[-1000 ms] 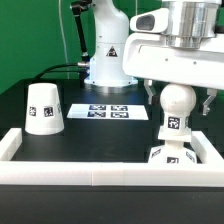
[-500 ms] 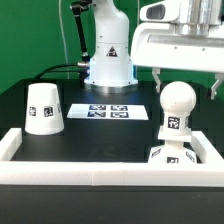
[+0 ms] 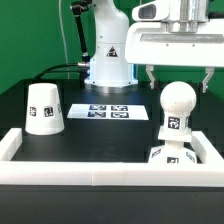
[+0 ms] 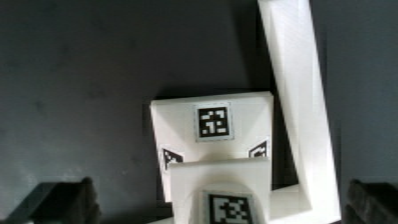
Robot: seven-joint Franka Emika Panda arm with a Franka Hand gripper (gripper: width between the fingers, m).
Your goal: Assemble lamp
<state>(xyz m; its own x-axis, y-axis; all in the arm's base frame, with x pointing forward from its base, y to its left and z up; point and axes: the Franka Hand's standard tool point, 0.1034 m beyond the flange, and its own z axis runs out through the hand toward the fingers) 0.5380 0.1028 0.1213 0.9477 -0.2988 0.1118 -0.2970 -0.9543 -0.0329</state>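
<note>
A: What is closest to us?

B: A long white border frame (image 3: pixel 100 170) runs along the front of the black desk (image 3: pixel 100 135). It turns up both sides too.

A: And just behind it?

B: On the exterior view's right, the bulb (image 3: pixel 175 108) stands straight up on the base (image 3: pixel 170 157). Its ball top is at the top. A square tag shows on its neck. The base sits in the frame's corner.

A: Where is the shade?

B: The shade (image 3: pixel 43 108) is on the exterior view's left, wide end down on the desk. It is well apart from the bulb.

A: What lies farther back?

B: The marker board (image 3: pixel 110 112) lies flat in the middle. Behind it is the robot's white foot, with a green wall at the back.

A: What about the fingers?

B: The gripper (image 3: pixel 178 75) hangs behind the bulb. Its fingers (image 3: pixel 148 76) are spread wide apart and hold nothing. They do not touch the bulb.

A: What does the wrist view show?

B: The base (image 4: pixel 217 135) from above, beside the frame (image 4: pixel 299 90).
</note>
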